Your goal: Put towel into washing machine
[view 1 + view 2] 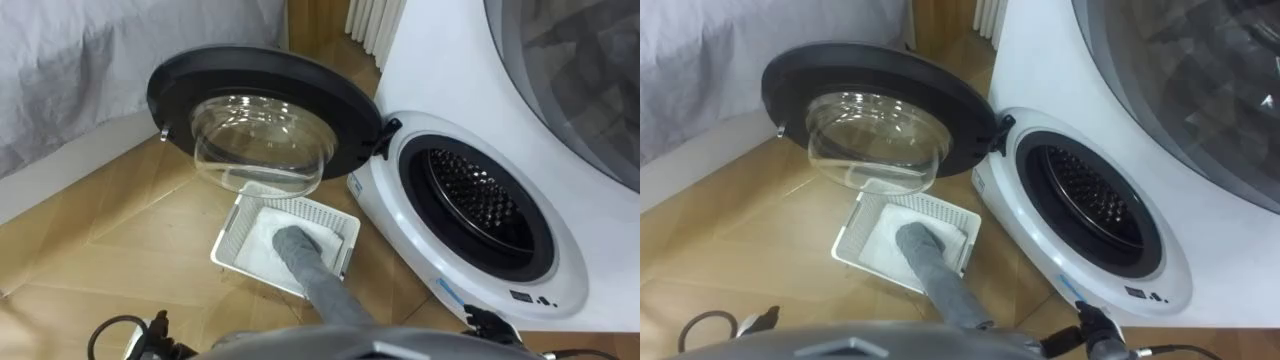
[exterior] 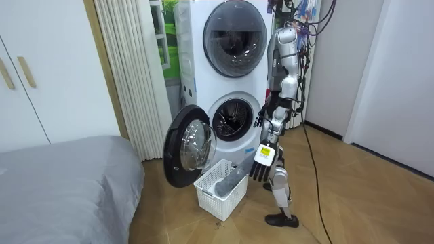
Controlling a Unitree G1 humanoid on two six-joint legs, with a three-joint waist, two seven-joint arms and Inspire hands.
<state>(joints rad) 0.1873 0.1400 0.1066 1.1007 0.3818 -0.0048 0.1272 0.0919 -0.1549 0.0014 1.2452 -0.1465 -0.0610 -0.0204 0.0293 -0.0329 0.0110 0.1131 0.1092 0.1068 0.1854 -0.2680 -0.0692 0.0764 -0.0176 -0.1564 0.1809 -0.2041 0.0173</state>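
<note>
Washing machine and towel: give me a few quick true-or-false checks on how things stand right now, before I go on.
1. The door of the lower washing machine stands wide open. True.
2. The grey towel is already inside that machine. False: it lies in the white basket, with one end reaching over the rim.
3. The basket stands on the wooden floor, just below the open door. True.
4. The upper door of the stack is open too. False: it is shut.
5. The robot stands at the basket, on the room view's right of it. True.
</note>
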